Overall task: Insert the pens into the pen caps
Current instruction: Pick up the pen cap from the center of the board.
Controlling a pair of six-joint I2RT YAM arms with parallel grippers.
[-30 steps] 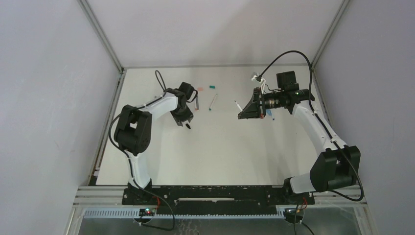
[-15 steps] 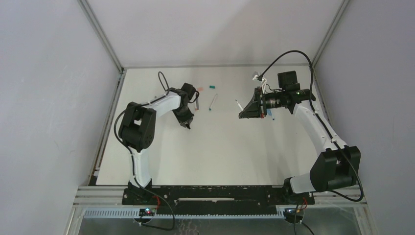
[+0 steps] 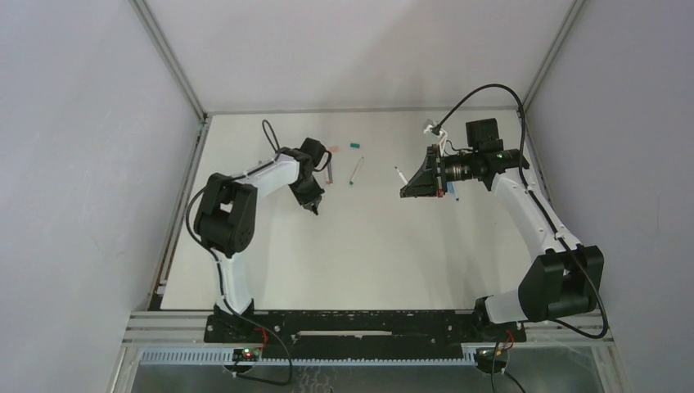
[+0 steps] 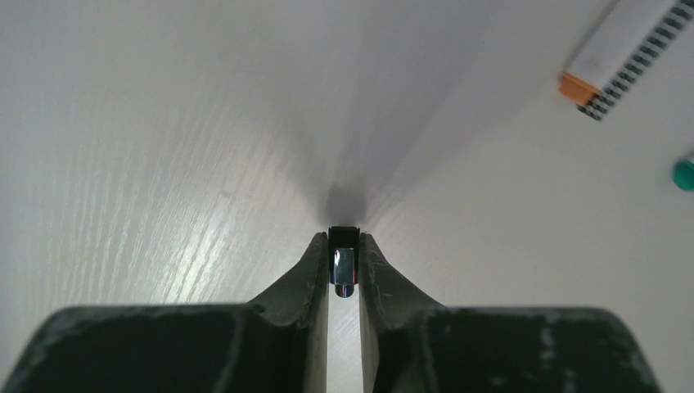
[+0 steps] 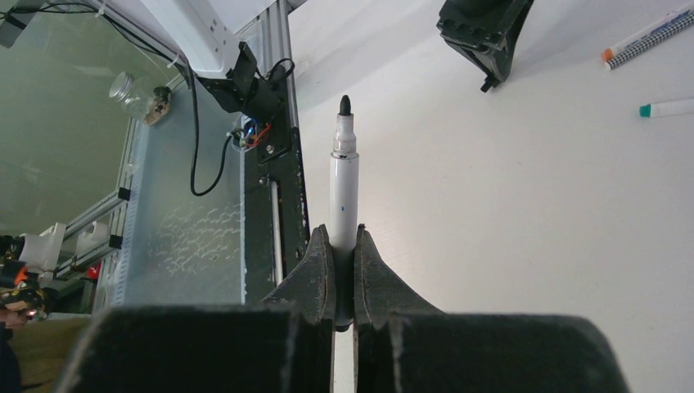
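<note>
In the left wrist view my left gripper (image 4: 344, 244) is shut on a small black pen cap (image 4: 344, 266) with a shiny clip, low over the table. From above, the left gripper (image 3: 313, 206) sits left of centre. My right gripper (image 5: 344, 239) is shut on a white pen (image 5: 344, 184) whose bare black tip points away from the jaws. In the top view the right gripper (image 3: 404, 193) hovers right of centre with that pen (image 3: 398, 176) sticking out to the left. A teal cap (image 3: 355, 145) and a salmon cap (image 3: 334, 150) lie at the back.
Two loose pens lie between the arms: a teal-tipped one (image 3: 356, 170) and a patterned one with an orange end (image 3: 330, 172). A blue item (image 3: 455, 195) lies under the right wrist. The white table (image 3: 368, 254) is walled by the frame.
The left jaws have closed in onto the black cap. The left arm shifted slightly. The right arm has held still with its pen.
</note>
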